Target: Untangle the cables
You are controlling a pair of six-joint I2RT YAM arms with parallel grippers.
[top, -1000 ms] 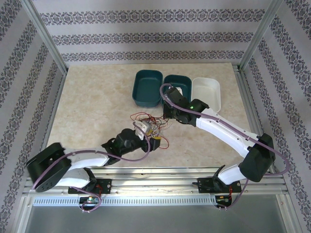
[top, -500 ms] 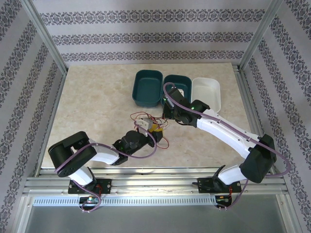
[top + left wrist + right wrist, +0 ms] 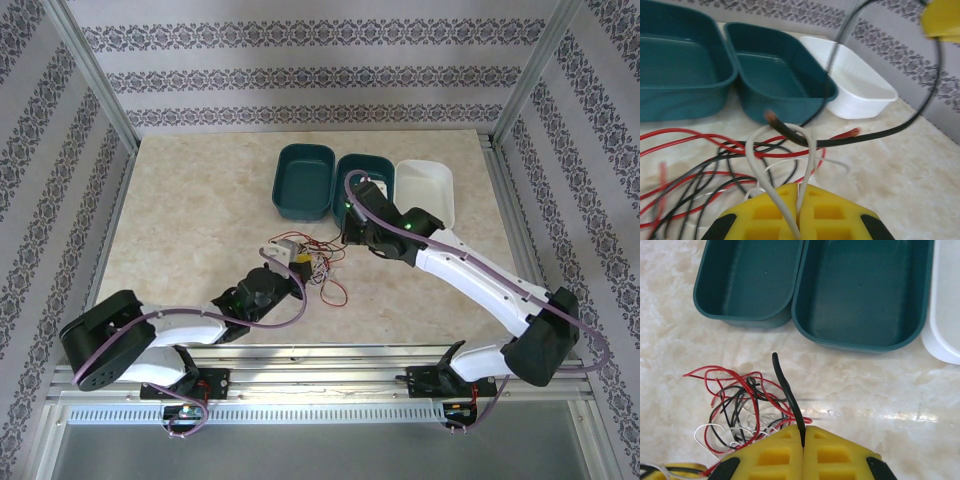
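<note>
Cables (image 3: 318, 268) lay in a small red, black & white heap on the table (image 3: 190, 200). The heap was near the middle, just in front of the tubs & btwn the two grippers.

The left gripper (image 3: 292, 256) sat at the heap's left side. In the left wrist view its yellow fingers (image 3: 775, 227) were pressed shut, w/ a white cable (image 3: 754, 165) looping up out of the gap. The right gripper (image 3: 347, 238) sat at the heap's far right. In the right wrist view its fingers (image 3: 840, 455) were closed tight on a black cable (image 3: 788, 390) that stuck up & curved away.

Behind the heap stood two dark green tubs (image 3: 303, 185) (image 3: 385, 165) & a white tub (image 3: 430, 190). The right arm covered part of the middle one.

From the top the strands were too thin to tell which crossed which. In the left wrist view the close strands were blurry, & a yellow bit (image 3: 942, 20) was cut off at the top right corner.

Since half a sec ago the left arm's elbow had dropped lower & further left. The right arm's elbow had moved a bit right. The heap stayed in about the same spot.
</note>
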